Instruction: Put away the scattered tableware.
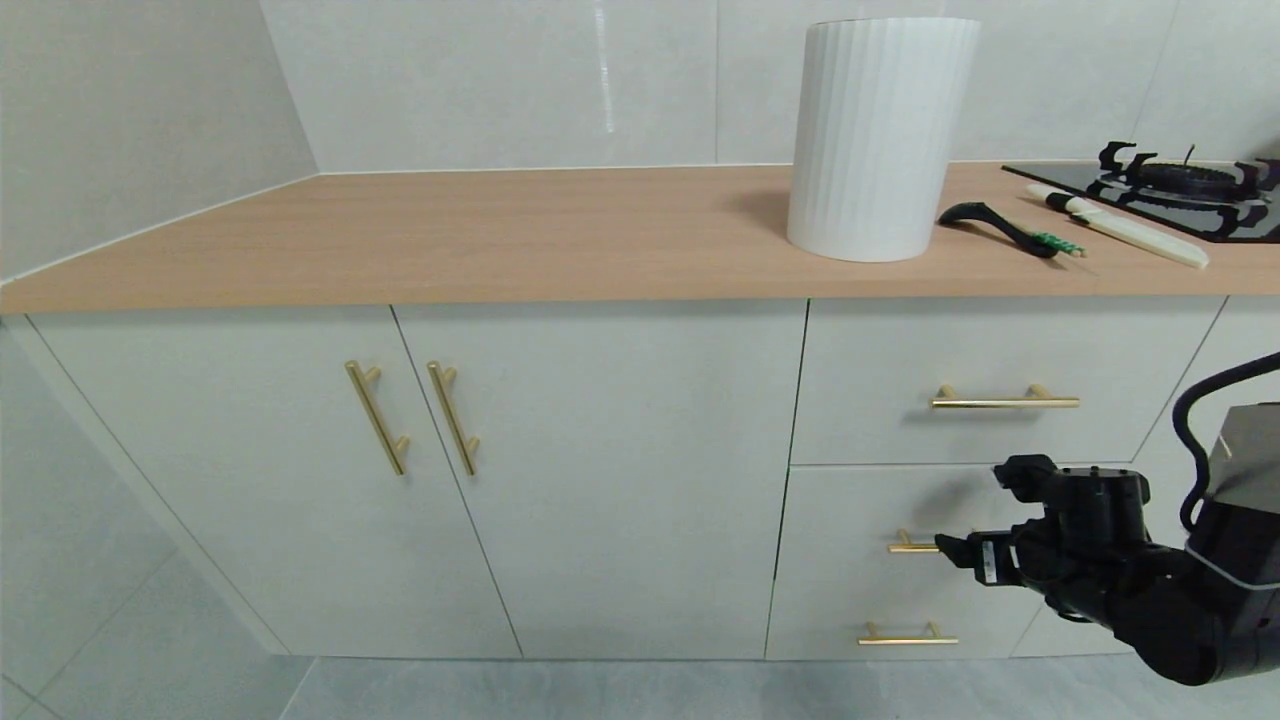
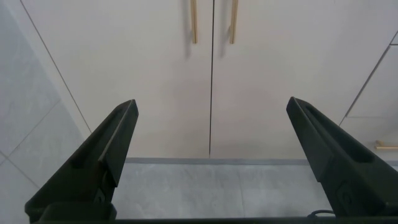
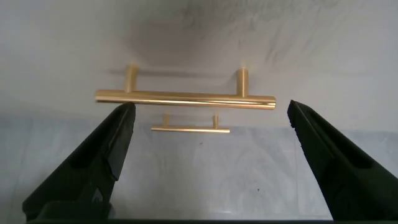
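Low on the left, our left gripper (image 2: pixel 211 106) faces the double cabinet doors (image 1: pixel 420 480), its fingers spread wide with nothing between them. On the counter (image 1: pixel 450 230), toward the right, stands a tall white ribbed container (image 1: pixel 875 140). Just right of it lie a black-handled utensil (image 1: pixel 995 225) and a long white utensil (image 1: pixel 1125 228), near the stove (image 1: pixel 1185 185). Below them, our right gripper (image 1: pixel 975 510) sits in front of the middle drawer handle (image 3: pixel 186 98), fingers wide and empty.
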Robot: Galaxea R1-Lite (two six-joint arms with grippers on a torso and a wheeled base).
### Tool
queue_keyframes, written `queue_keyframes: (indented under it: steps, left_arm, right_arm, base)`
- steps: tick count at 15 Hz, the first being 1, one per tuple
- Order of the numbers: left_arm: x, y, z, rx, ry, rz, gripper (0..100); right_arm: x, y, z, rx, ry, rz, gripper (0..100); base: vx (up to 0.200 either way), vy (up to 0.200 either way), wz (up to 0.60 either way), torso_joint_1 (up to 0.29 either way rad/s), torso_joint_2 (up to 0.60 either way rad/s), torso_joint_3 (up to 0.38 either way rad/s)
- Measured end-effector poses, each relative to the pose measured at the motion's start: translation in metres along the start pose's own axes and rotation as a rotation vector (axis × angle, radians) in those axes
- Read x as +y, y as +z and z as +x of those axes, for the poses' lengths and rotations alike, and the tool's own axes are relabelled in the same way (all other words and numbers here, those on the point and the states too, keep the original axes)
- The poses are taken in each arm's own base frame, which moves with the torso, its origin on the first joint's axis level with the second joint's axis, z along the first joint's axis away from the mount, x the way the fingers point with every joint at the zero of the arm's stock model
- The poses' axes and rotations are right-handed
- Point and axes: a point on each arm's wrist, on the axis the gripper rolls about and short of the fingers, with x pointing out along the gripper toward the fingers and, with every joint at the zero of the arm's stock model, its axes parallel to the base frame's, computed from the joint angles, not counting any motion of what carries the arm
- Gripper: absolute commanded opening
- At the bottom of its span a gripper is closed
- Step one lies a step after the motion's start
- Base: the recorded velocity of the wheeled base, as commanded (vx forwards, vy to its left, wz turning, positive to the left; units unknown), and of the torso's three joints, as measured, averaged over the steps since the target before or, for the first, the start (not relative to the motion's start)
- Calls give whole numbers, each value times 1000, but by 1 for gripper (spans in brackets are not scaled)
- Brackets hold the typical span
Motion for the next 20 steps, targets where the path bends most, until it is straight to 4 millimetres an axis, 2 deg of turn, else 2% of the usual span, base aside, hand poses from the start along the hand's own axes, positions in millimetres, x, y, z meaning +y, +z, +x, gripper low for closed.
queue_keyframes:
  steps: [5, 11, 20]
  left_arm:
    - [0, 0, 0, 0, 0, 0, 100]
    - [0, 0, 0, 0, 0, 0, 100]
    - [0, 0, 0, 0, 0, 0, 100]
  right_arm:
    - [0, -8, 21, -20, -27, 47, 100]
    - [0, -15, 36, -56, -44, 56, 100]
    - [-4, -27, 37, -17, -56, 34, 100]
  base:
    - [0, 0, 0, 0, 0, 0]
    - [0, 0, 0, 0, 0, 0]
    - [0, 0, 0, 0, 0, 0]
